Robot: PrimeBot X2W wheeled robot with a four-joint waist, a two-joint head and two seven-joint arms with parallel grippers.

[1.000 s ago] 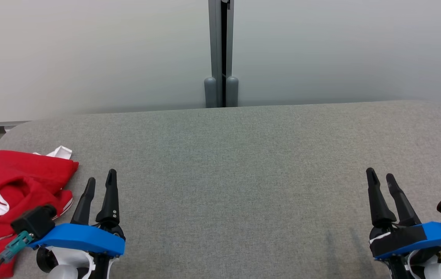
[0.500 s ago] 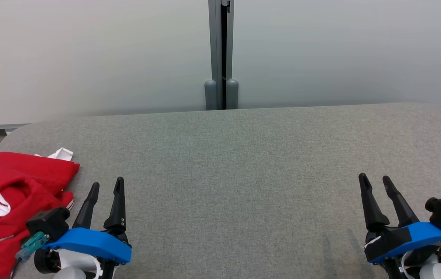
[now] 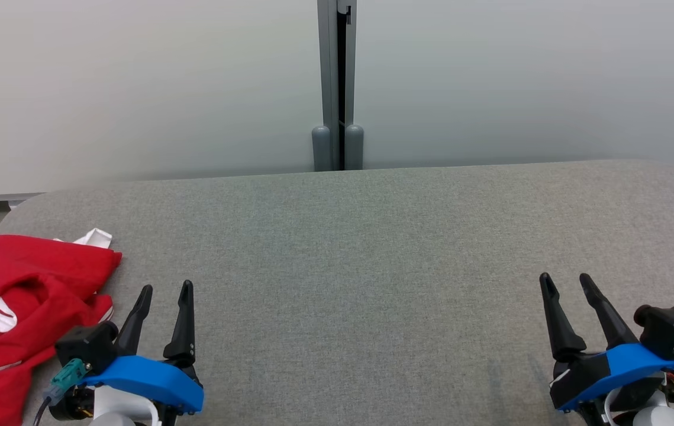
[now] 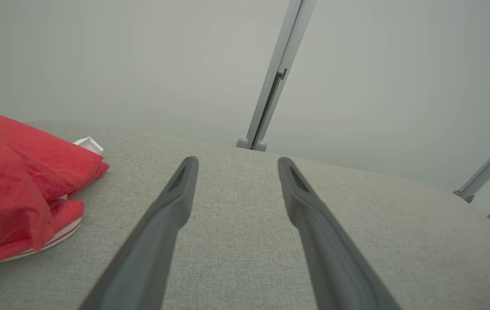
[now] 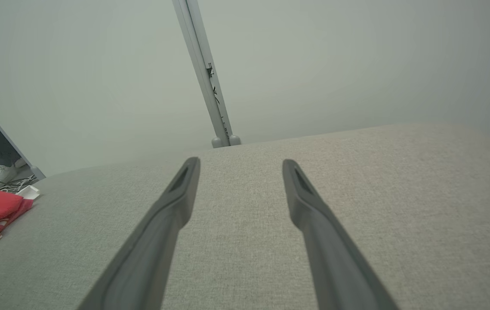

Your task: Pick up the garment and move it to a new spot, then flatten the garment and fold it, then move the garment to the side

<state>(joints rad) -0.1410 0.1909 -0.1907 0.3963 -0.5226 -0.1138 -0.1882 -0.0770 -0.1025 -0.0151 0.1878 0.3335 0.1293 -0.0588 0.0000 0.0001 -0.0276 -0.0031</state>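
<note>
Red crumpled cloth garment with white trim (image 3: 23, 296) lies just left of your left gripper (image 3: 166, 286) fingers, untouched | right gripper (image 3: 564, 277) well apart; both spread wide, empty | step: pick-up not begun | next: swing left fingers onto a raised fold, then close.

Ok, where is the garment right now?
In the head view the red garment lies crumpled at the far left edge of the grey table, just left of the open left gripper, whose fingers are clear of it.
</note>
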